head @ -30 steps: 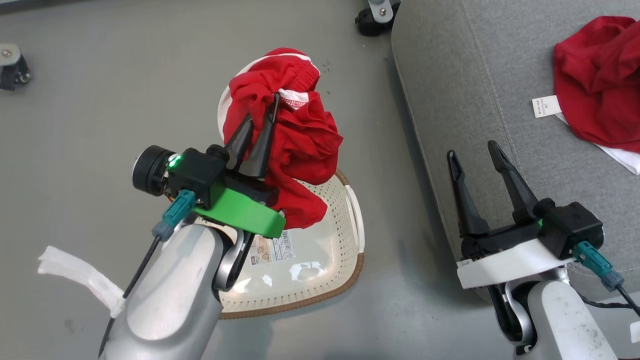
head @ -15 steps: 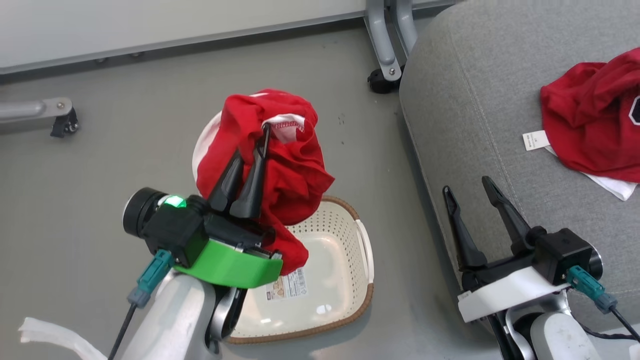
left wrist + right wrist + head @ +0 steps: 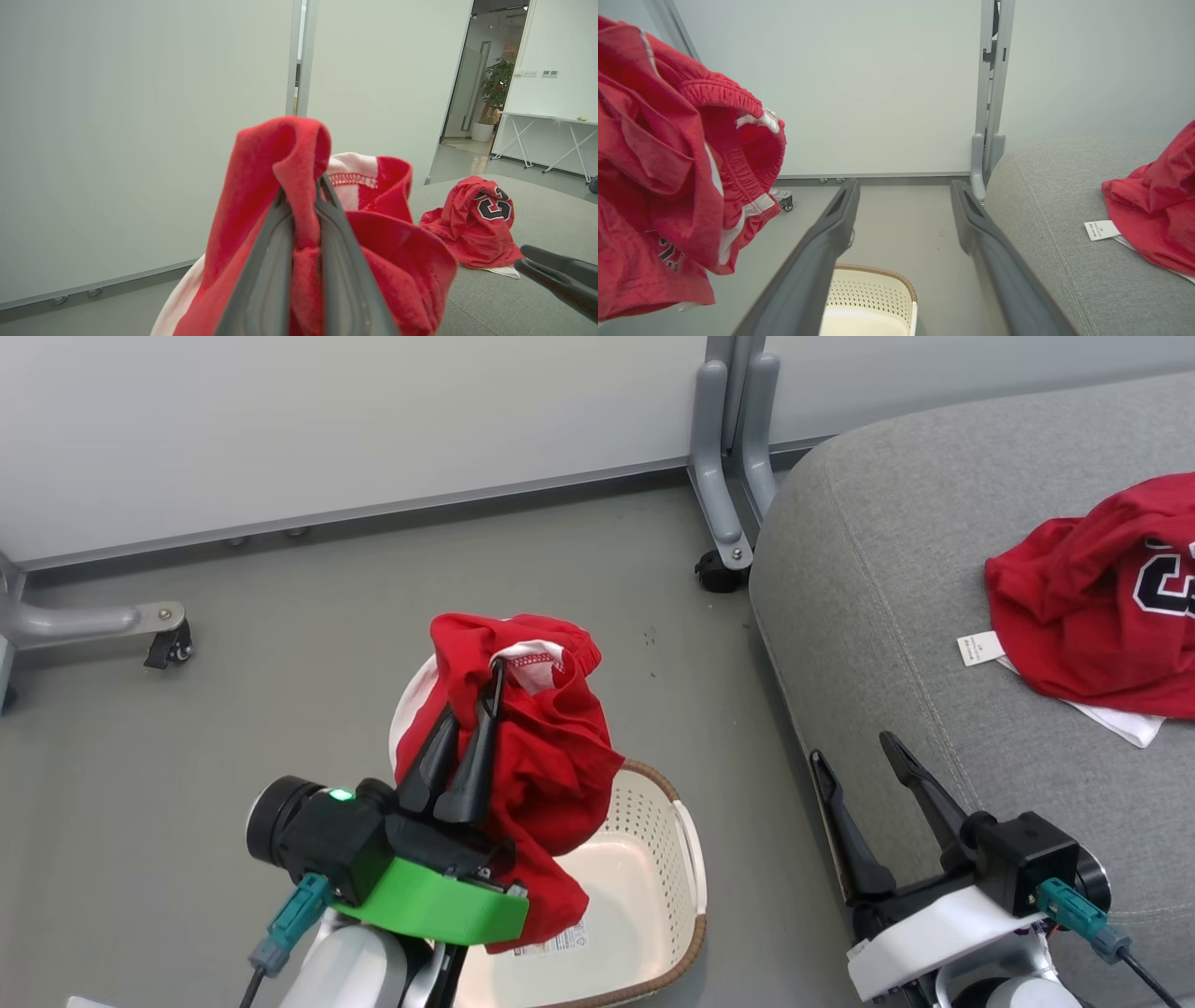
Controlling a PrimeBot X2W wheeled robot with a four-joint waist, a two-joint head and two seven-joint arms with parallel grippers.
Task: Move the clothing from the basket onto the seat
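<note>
Over the basket [image 3: 653, 821], left hand [image 3: 492, 677] still pinching clothing [image 3: 551, 765], right hand [image 3: 853, 750] still wide

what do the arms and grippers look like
Both arms: pale silver-grey, black wrist blocks, teal plugs, black cables. The left gripper has long black tapered jaws on a green collar, green light lit; the right gripper, the same jaws on a white collar.

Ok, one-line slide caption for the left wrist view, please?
Left gripper shut on a red garment, with the numbered jersey lying on the grey seat beyond.
</note>
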